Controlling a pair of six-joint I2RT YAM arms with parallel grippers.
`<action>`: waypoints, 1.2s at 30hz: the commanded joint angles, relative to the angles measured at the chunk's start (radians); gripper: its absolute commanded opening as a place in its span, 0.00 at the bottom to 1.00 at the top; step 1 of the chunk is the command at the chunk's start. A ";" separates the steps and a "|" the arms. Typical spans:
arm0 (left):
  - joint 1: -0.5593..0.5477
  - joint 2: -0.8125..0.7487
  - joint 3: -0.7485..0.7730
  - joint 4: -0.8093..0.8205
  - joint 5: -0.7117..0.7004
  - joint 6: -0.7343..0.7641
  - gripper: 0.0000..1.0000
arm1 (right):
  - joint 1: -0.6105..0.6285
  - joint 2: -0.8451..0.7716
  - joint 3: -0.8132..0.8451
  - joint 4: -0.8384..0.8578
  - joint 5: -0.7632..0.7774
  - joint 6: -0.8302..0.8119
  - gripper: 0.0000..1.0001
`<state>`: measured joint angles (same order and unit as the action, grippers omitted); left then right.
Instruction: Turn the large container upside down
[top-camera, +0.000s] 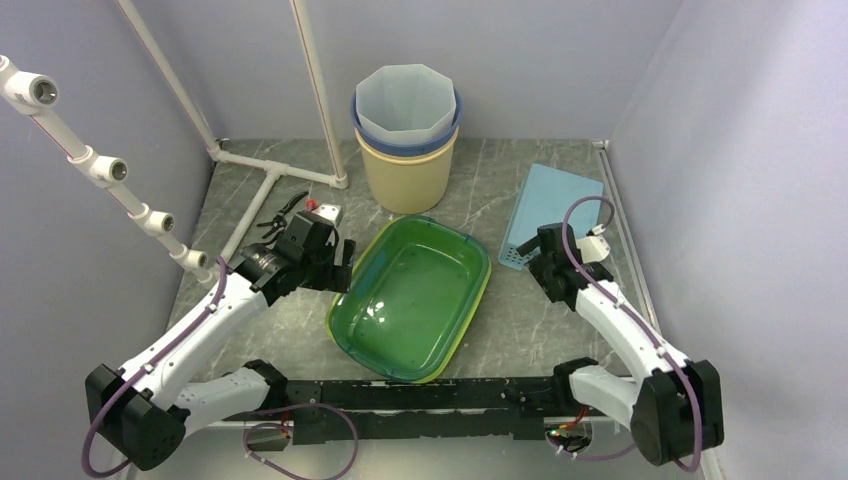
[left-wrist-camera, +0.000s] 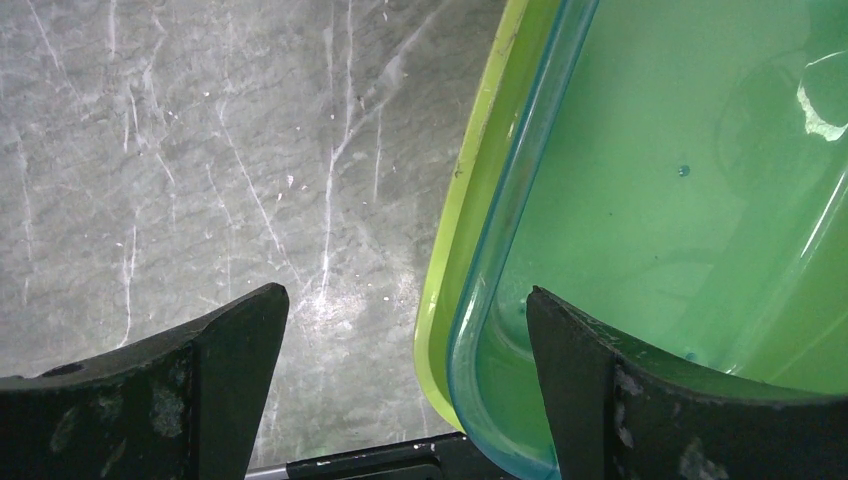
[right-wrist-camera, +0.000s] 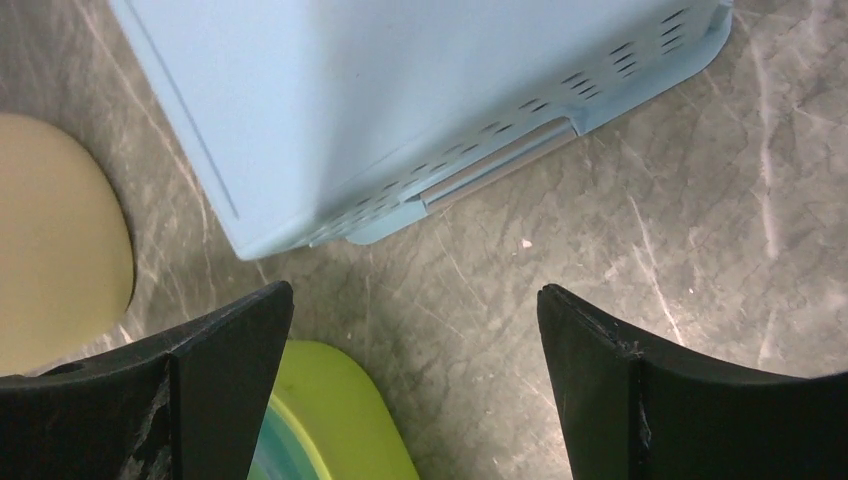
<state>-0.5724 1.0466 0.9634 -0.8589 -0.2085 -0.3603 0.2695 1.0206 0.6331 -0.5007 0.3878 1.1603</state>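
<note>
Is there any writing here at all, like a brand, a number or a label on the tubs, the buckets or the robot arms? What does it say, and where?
No text can be read in any view.
The green tub, light blue basket, stacked buckets, table, left arm and right arm look unmarked.
The small red and white part is too small to tell whether it bears a mark.

Left arm (top-camera: 190, 340): you have it reaching forward and inward from its base, forearm rising toward the wrist. Left claw (top-camera: 343, 265) is angled downward, jaws spread wide, and both fingers (left-wrist-camera: 200, 380) grip nothing. Right arm (top-camera: 620, 320): it leans forward and inward from its base. Right claw (top-camera: 533, 250) points down with its jaws wide apart. The two claws sit well apart.
</note>
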 joint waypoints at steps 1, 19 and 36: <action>0.005 -0.005 0.009 0.000 -0.021 0.018 0.95 | -0.058 0.085 0.072 0.080 -0.022 0.039 0.96; 0.004 0.041 0.012 0.011 0.031 0.043 0.95 | -0.305 0.380 0.277 0.143 -0.205 -0.537 0.87; 0.005 -0.051 -0.008 0.048 0.051 0.061 0.95 | -0.307 0.291 0.374 0.092 -0.058 -0.688 0.94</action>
<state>-0.5713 1.0660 0.9630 -0.8566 -0.1875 -0.3302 -0.0330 1.3029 0.9295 -0.4137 0.1539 0.5251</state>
